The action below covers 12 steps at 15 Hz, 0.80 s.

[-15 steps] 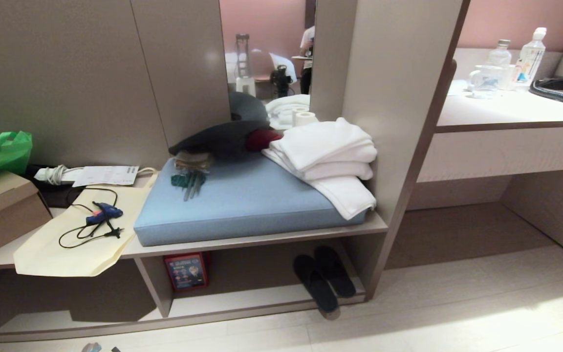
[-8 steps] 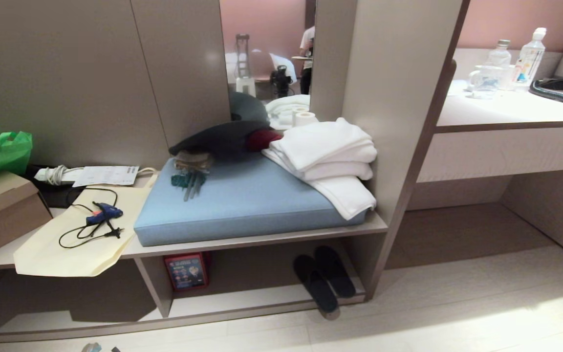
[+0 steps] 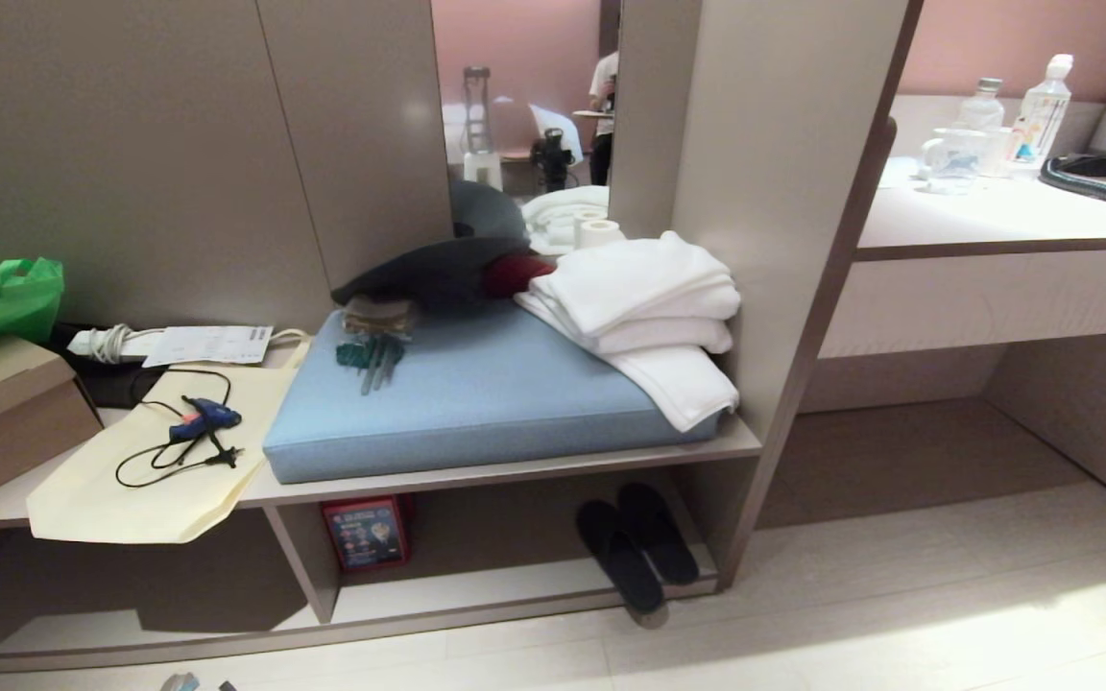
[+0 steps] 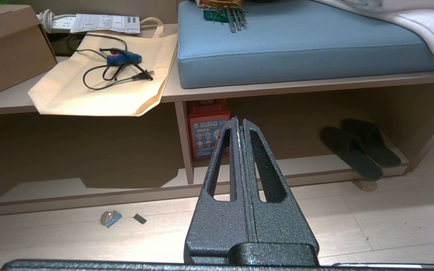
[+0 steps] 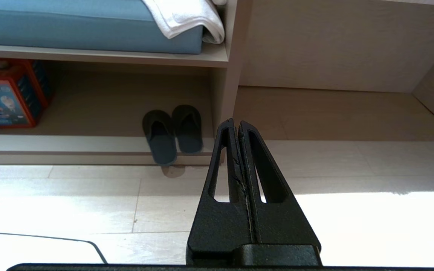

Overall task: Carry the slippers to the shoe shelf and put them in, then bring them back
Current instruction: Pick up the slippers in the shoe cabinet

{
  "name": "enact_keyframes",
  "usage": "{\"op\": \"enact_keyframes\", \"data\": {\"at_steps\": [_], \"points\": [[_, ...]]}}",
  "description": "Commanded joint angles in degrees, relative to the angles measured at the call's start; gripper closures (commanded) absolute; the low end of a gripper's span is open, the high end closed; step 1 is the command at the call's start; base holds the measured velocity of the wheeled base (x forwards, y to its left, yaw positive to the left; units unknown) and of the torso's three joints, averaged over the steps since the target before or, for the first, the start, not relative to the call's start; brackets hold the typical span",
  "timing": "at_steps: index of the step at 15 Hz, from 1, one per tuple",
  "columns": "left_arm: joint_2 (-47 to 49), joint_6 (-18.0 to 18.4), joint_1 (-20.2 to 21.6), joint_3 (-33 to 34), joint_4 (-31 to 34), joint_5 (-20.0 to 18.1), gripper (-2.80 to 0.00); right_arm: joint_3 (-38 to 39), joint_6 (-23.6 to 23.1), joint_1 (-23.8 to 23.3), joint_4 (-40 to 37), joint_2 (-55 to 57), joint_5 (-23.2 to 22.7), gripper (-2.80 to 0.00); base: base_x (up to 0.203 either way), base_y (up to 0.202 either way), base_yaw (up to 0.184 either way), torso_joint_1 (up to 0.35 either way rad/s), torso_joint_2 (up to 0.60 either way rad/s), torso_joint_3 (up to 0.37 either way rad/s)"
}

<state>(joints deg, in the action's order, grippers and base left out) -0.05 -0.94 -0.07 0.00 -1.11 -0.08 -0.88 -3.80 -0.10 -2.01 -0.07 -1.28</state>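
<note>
Two dark charcoal-black open-back slide slippers (image 3: 637, 553) lie side by side in the low taupe wood-laminate shoe shelf (image 3: 515, 581), at its right end just beside the end panel. On my feed they sit toes inward, and the heel of the left one pokes out over the pale front edge of the base board while the other lies a little further in. My left gripper (image 4: 240, 122) hangs in the air out in front of the shelf, its two black fingers pressed together with nothing between them. My right gripper (image 5: 236, 123) hangs likewise above the pale floor (image 5: 352, 177), fully closed and empty, well apart from the slippers. An orange printed box (image 3: 366, 533) stands at the shelf's left end against the vertical divider. On the bench above lies a thick blue cushion (image 3: 476, 393) with folded white towels (image 3: 649, 307) at its right edge.
</note>
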Motion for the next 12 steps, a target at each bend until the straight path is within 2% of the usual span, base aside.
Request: {"op": "enact_keyframes", "data": {"at_steps": [1,12], "points": [[0.0,0.0,0.1,0.4,0.0,0.1,0.0,0.0,0.1,0.0,0.0,0.1,0.0,0.0,0.0,0.0,0.0,0.0,0.0,0.0],[0.0,0.0,0.1,0.4,0.0,0.0,0.0,0.2,0.5,0.0,0.1,0.1,0.1,0.0,0.0,0.0,0.0,0.0,0.0,0.0]]}}
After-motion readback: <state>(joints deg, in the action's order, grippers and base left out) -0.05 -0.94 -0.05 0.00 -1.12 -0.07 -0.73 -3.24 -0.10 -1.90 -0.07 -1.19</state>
